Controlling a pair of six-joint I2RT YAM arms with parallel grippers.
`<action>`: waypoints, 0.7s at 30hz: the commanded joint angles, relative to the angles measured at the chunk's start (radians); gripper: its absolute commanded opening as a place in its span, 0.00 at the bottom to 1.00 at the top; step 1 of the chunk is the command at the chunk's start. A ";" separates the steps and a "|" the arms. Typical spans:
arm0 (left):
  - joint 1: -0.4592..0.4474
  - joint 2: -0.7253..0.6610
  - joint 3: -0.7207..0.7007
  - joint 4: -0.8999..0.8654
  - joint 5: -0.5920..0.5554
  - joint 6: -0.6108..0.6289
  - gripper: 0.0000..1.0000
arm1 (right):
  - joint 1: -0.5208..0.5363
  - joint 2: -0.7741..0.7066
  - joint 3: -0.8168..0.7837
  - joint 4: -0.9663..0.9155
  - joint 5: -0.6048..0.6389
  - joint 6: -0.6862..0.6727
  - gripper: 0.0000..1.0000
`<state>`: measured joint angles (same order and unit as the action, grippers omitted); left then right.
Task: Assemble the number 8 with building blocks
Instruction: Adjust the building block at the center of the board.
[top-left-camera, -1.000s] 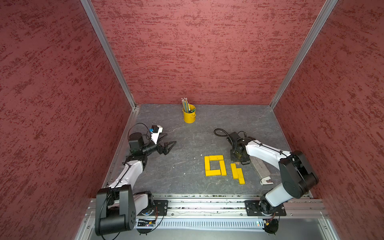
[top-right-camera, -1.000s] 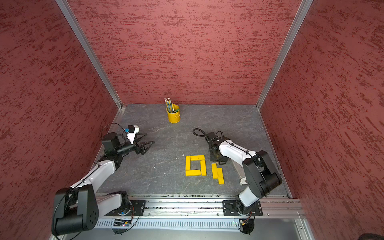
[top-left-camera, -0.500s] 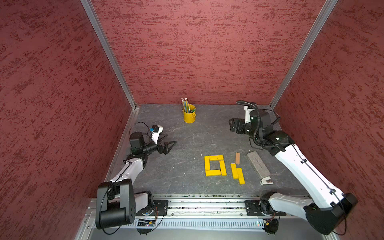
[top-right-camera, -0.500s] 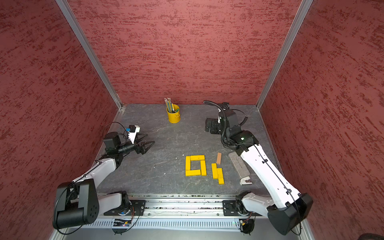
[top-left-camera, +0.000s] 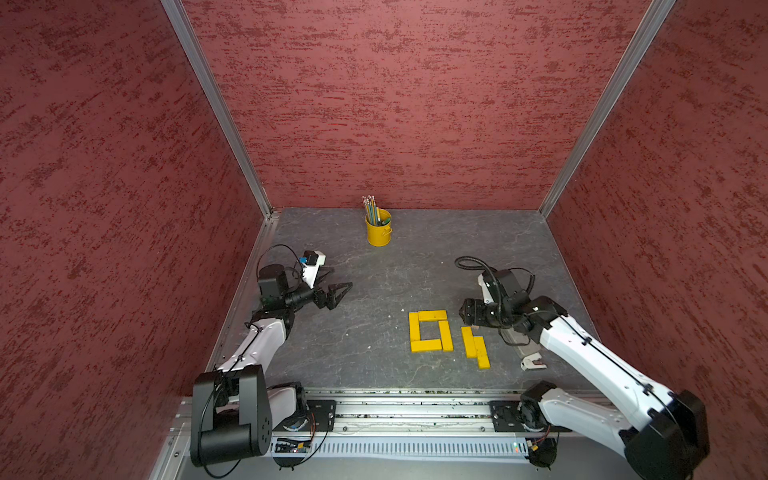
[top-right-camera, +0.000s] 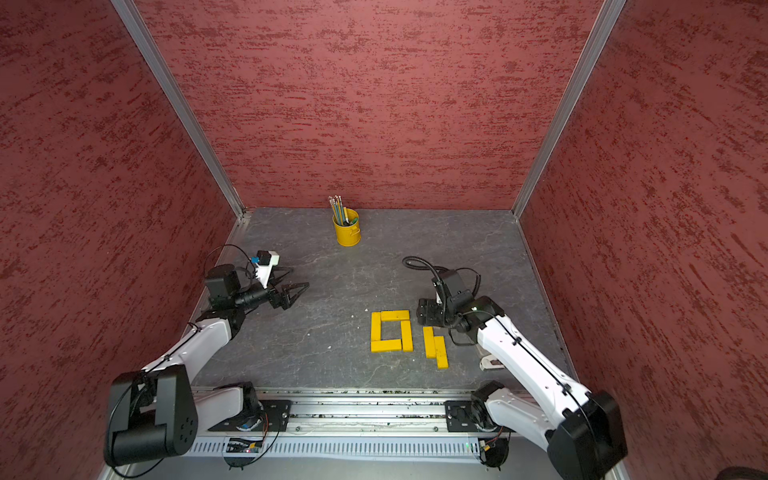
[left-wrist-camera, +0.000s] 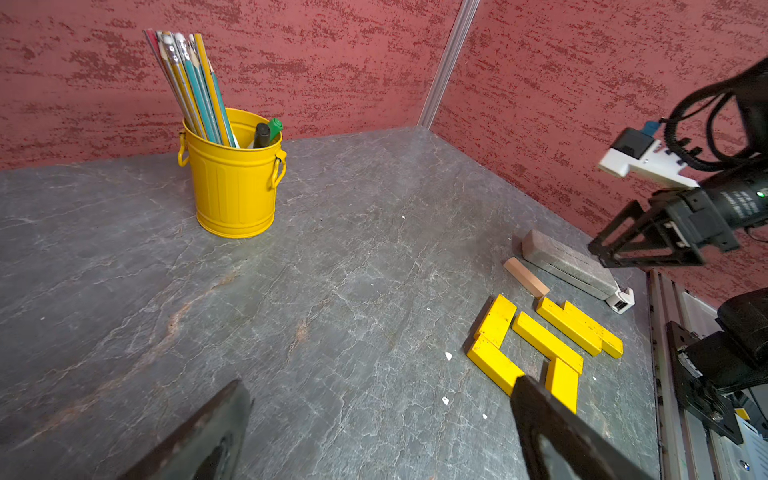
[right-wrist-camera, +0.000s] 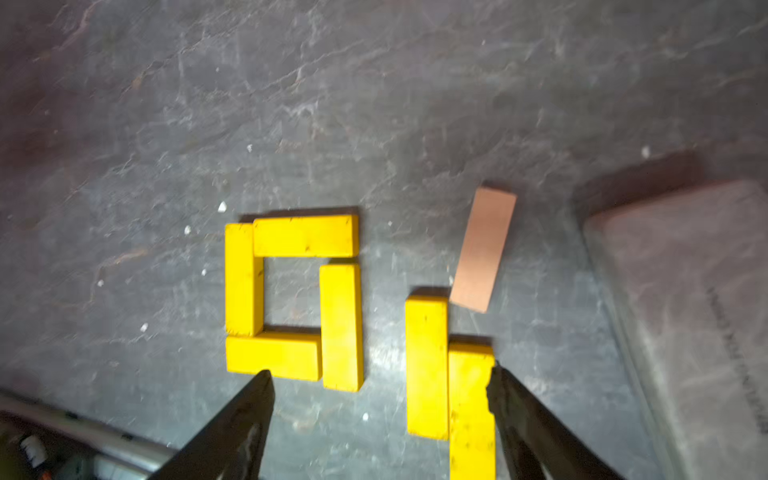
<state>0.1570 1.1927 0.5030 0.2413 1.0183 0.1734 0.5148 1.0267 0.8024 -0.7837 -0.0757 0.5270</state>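
Four yellow building blocks (top-left-camera: 430, 316) lie in a closed square loop (right-wrist-camera: 291, 299) on the grey floor. Just right of it, two more yellow blocks (top-left-camera: 476, 348) lie side by side, staggered (right-wrist-camera: 449, 374). The tan block (left-wrist-camera: 525, 277) lies flat and slightly askew beyond them (right-wrist-camera: 482, 249); my right arm hides it in both top views. My right gripper (top-left-camera: 464, 316) hovers open above the block pair (right-wrist-camera: 380, 378), holding nothing. My left gripper (top-left-camera: 341, 278) stays open and empty far to the left (left-wrist-camera: 380, 390). The blocks do not form the number 8.
A yellow pencil bucket (top-left-camera: 378, 232) stands near the back wall (left-wrist-camera: 235, 187). A grey-brown slab (left-wrist-camera: 565, 262) with a white end piece (top-left-camera: 532, 363) lies right of the blocks, under my right arm. Red walls close three sides; a rail (top-left-camera: 415, 411) runs along the front.
My right arm rose toward the back wall, leaving the tan block on the floor, then came back low over the blocks with wider jaws. The left arm hardly moved.
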 joint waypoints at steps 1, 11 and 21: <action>0.004 0.018 0.023 0.003 0.016 0.008 1.00 | 0.039 0.003 0.030 -0.038 0.000 0.060 0.79; 0.004 -0.001 0.026 -0.027 0.006 0.016 1.00 | 0.158 0.163 0.060 -0.205 0.229 0.091 0.66; 0.001 0.015 0.024 -0.002 0.016 0.005 1.00 | 0.180 0.141 -0.040 -0.106 0.024 0.183 0.47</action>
<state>0.1566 1.2079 0.5068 0.2321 1.0199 0.1730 0.6804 1.1584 0.7792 -0.9234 0.0082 0.6731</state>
